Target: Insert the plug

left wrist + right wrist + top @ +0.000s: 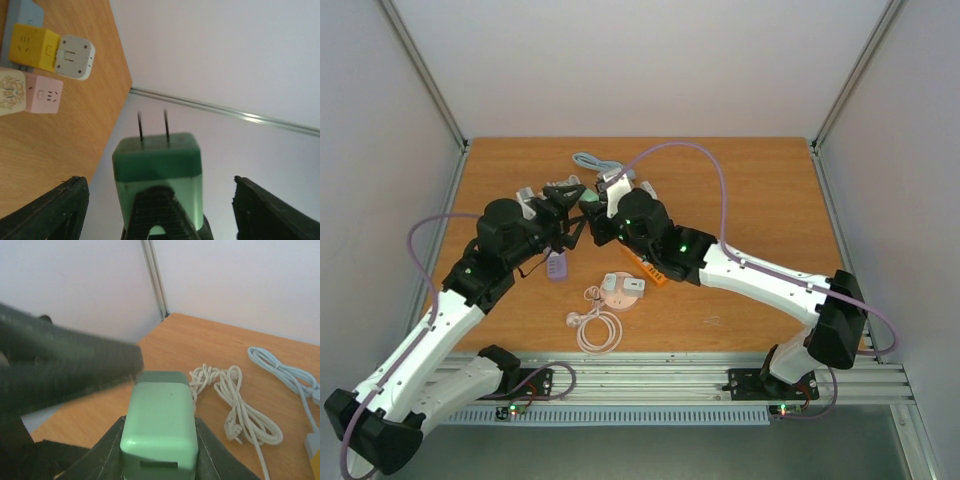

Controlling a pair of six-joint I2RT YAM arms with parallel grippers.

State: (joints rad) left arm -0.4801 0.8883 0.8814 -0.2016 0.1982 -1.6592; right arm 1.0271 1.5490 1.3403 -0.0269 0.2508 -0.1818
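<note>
From above, the two arms meet over the middle of the wooden table (770,200); the right gripper (598,205) is clamped on the green plug (588,199), which hangs in the air, and the left gripper (570,210) is spread wide around it; an orange power strip (650,268) and a lilac adapter (557,267) lie on the board near the arms; the step looks like a mid-air hand-over or steadying, with insertion not yet begun

Left wrist: the plug is a rounded, glossy plastic block, dark green at the cap and paler down the body; two thin metal prongs (140,127) point away from the lens; a ribbed black finger (160,215) grips it from below; the left arm's own fingers (47,210) stand far out to either side, touching nothing; a yellow socket cube (32,45), a white socket cube (75,57) and a pink socket cube (45,95) sit on the table beyond

Right wrist: the plug's smooth pale rear is pinched between dark pads; a white cord bundle (235,410) and a pale blue cable (285,372) lie slack on the wood grain; the next move likely calls for squaring the prongs to a socket's slots, then a straight push
</note>
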